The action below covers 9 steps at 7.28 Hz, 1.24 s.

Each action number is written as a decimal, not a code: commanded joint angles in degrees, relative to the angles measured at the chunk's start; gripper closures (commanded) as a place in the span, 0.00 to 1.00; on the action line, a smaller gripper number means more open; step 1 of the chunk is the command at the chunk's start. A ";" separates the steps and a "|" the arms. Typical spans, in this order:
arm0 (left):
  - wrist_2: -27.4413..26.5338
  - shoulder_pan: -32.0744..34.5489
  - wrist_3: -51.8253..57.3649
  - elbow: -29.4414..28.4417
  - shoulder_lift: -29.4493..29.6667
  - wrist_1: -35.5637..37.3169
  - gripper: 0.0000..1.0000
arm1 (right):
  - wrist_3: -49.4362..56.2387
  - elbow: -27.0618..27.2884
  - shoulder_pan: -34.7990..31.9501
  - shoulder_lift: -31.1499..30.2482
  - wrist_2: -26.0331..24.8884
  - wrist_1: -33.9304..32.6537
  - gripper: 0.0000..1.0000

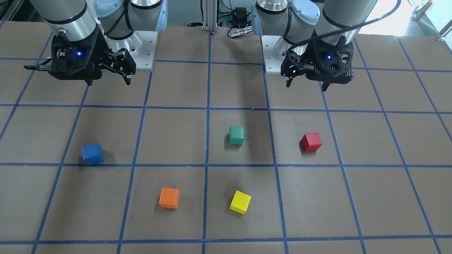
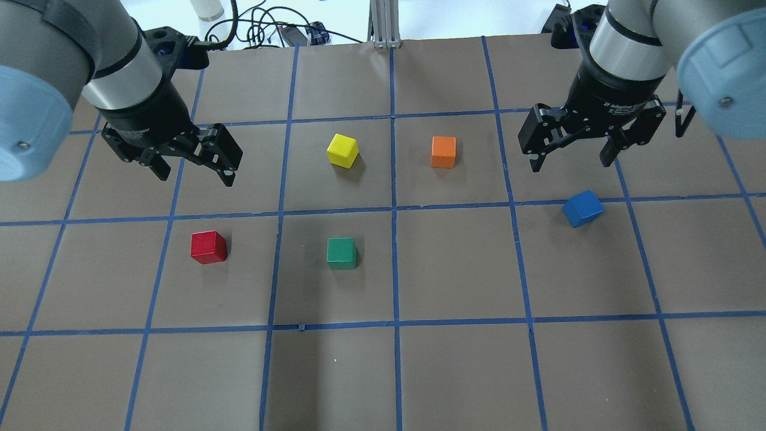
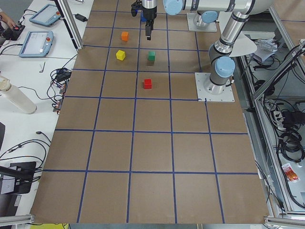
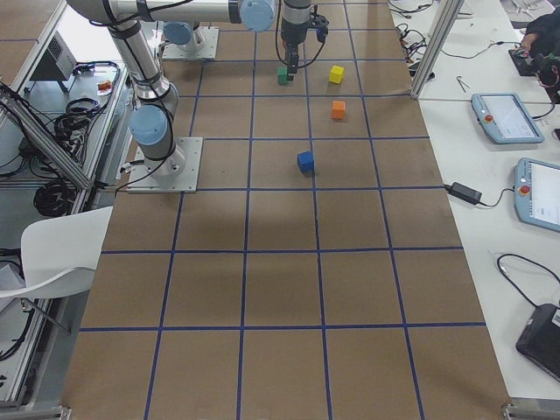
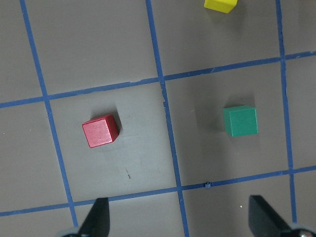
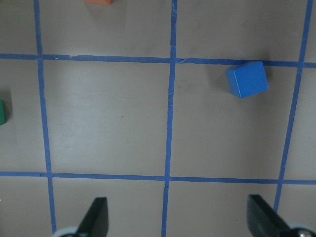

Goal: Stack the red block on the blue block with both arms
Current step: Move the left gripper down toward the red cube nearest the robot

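Observation:
The red block (image 2: 209,247) lies on the brown gridded table, left of centre in the overhead view, and also shows in the front view (image 1: 311,142) and the left wrist view (image 5: 100,131). My left gripper (image 2: 194,173) hangs open and empty above the table, behind the red block and apart from it. The blue block (image 2: 582,208) lies on the right side, turned a little askew; it also shows in the right wrist view (image 6: 247,79). My right gripper (image 2: 570,164) is open and empty, high above the table just behind the blue block.
A green block (image 2: 342,253) lies right of the red block. A yellow block (image 2: 342,149) and an orange block (image 2: 443,152) lie further back near the middle. Blue tape lines grid the table (image 2: 455,371).

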<state>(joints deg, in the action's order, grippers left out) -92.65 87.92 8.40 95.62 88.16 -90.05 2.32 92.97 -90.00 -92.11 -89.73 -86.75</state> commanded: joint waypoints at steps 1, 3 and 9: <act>0.08 -5.29 1.42 5.08 5.76 9.93 0.00 | 0.05 0.02 0.00 0.00 -0.18 0.00 0.00; 0.28 -5.65 1.62 7.03 11.30 14.17 0.00 | -0.03 0.02 0.09 0.00 0.07 0.00 0.00; 1.33 -13.22 0.92 17.65 15.72 25.35 0.00 | 0.23 1.77 0.26 -0.08 -0.54 -0.26 0.00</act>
<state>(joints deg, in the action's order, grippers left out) -91.63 74.84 9.94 110.89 103.14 -66.69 2.48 94.52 -89.74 -92.12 -90.22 -87.07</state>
